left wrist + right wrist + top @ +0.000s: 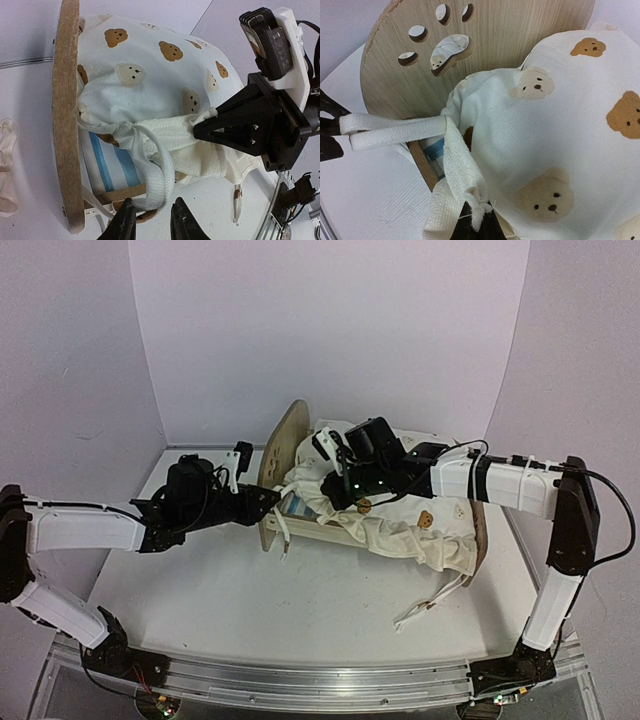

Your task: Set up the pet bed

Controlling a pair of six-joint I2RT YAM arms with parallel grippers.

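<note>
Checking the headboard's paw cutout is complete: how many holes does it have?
5, all in the headboard: one large pad hole and four toe holes arcing over it. None seem hidden.

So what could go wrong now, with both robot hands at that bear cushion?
1. The left gripper is still closing on the thin tie loop, which could slip out if it pulls.
2. The right gripper is shut on the edge of the cushion. If the two tug in different directions, the cushion might bunch up or slide off the pet bed, or the bed might tip.
</note>
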